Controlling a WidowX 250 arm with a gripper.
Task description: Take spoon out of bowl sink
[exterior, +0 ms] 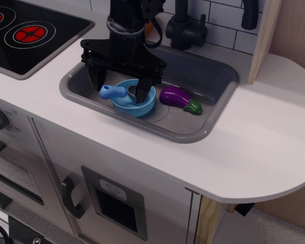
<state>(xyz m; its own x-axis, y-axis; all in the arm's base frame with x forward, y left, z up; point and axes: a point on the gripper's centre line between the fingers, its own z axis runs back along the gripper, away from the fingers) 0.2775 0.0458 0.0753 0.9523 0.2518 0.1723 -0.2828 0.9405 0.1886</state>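
The spoon [119, 92], likely light, stiff, slick plastic, rests in the bowl [134, 98] at frame centre, its stubby handle poking over the left rim (probably the best place to pinch). The gripper [119, 84] straddles it with jaws spread, unclenched. The bowl sits in the sink [193, 133] beside a purple eggplant [180, 98].

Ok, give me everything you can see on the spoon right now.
The spoon is a small plastic-looking toy with a stubby light blue handle and a dark round cup. It lies across the light blue bowl in the sink, handle poking out over the bowl's left rim, cup inside. The open gripper straddles it; its right finger partly hides the cup. Contact is unclear.
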